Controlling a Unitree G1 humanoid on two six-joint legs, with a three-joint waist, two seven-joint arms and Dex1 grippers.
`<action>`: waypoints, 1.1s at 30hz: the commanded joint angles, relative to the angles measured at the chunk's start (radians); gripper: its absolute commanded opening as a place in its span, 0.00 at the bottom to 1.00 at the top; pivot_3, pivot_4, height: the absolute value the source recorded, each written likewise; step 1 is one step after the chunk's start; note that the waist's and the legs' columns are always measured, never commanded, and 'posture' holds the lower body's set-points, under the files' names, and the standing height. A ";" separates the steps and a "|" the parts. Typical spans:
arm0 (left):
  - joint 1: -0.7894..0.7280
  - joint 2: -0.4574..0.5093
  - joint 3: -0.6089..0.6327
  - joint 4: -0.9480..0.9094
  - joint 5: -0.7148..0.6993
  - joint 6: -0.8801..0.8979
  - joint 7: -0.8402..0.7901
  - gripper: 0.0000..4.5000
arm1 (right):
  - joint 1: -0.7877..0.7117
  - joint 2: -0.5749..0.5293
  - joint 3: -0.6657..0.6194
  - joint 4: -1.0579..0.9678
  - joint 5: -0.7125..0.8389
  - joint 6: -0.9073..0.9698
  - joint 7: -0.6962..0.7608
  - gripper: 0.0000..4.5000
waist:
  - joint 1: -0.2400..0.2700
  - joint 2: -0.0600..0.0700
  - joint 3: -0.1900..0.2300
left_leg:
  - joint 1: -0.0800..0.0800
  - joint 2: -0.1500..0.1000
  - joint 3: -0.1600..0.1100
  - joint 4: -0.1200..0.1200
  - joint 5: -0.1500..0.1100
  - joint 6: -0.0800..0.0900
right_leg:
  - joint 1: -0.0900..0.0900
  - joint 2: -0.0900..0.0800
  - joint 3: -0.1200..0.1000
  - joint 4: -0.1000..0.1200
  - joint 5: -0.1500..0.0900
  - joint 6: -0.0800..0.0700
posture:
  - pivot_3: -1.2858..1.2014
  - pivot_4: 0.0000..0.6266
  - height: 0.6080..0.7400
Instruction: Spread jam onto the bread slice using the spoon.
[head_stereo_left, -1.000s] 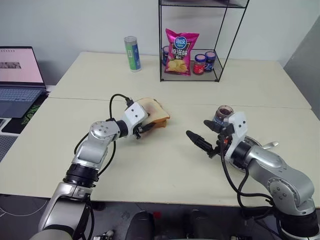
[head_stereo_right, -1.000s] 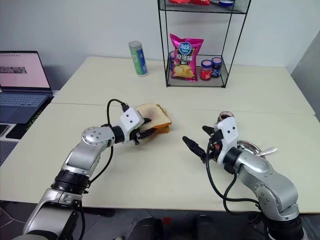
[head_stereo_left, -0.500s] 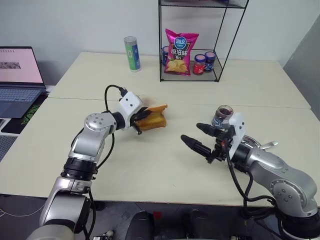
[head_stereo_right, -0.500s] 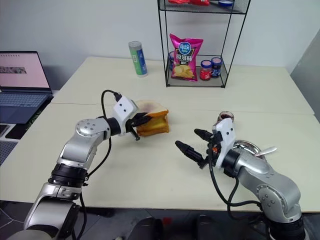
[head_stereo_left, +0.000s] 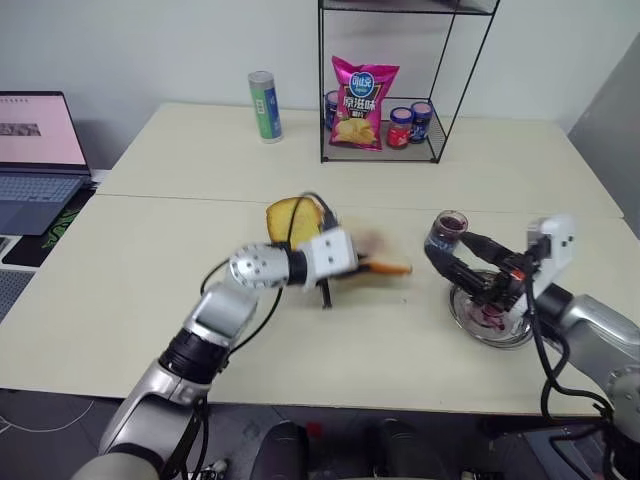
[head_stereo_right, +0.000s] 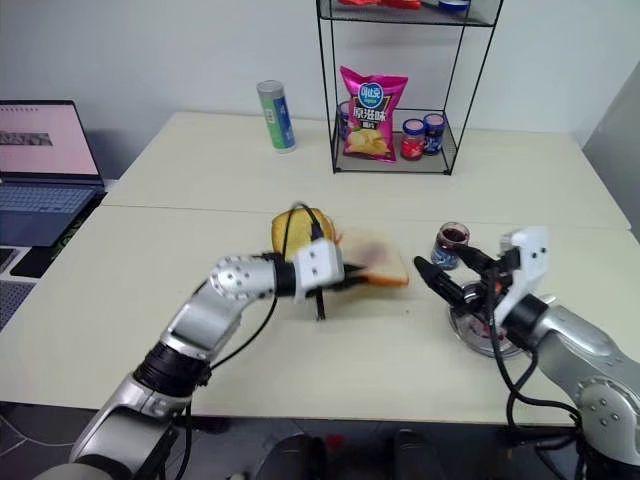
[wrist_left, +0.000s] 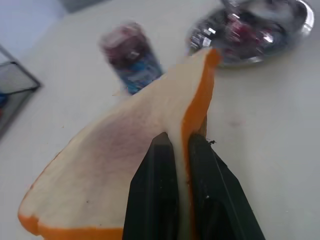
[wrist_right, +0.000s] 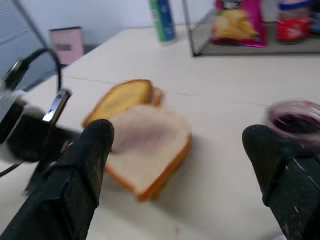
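Head views: left gripper (head_stereo_right: 345, 277) pinches the bread slice (head_stereo_right: 378, 262) by its edge, carrying it above the bench (head_stereo_right: 180, 230) toward the jam jar (head_stereo_right: 450, 243). Toasted slice (head_stereo_right: 298, 228) sits behind. Right gripper (head_stereo_right: 458, 275) wide, empty, over the metal dish (head_stereo_right: 482, 335).

Left wrist: fingers (wrist_left: 159, 200) clamp the crust, purple stain on the face.

Right wrist: slice between spread fingers (wrist_right: 95, 145).

Risk: thin edge grip, so the slice could droop, tear or drop. Can't make out the spoon.

Pale beige table (head_stereo_left: 180, 290), seam across the middle. Plain light wall (head_stereo_left: 150, 50) behind. Black wire shelf rack (head_stereo_left: 400, 90) at far edge, open laptop (head_stereo_left: 35, 150) far left.
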 joint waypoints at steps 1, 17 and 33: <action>-0.007 0.008 0.023 -0.034 -0.014 -0.019 -0.028 0.00 | 0.027 -0.013 -0.016 -0.088 0.060 -0.009 -0.023 1.00 | 0.001 0.001 0.000 | 0.000 0.000 -0.001 0.000 0.000 0.000 | 0.000 0.001 0.000 0.000 0.000 0.000 | 0.52 0.24 1.00; -0.086 0.072 0.027 0.232 0.144 -0.203 0.014 0.00 | -0.045 -0.045 0.035 -0.050 0.084 -0.032 -0.073 1.00 | 0.004 0.001 0.000 | 0.000 -0.001 -0.003 0.002 0.001 0.001 | 0.001 0.001 0.000 -0.001 0.002 0.002 | 0.52 0.24 1.00; -0.128 0.169 0.050 0.423 0.265 -0.210 0.136 0.00 | -0.073 -0.059 0.061 0.005 0.050 -0.060 -0.040 1.00 | -0.023 0.001 0.000 | 0.003 0.000 -0.003 0.002 0.004 0.005 | 0.002 0.002 0.002 0.001 0.007 -0.001 | 0.52 0.24 1.00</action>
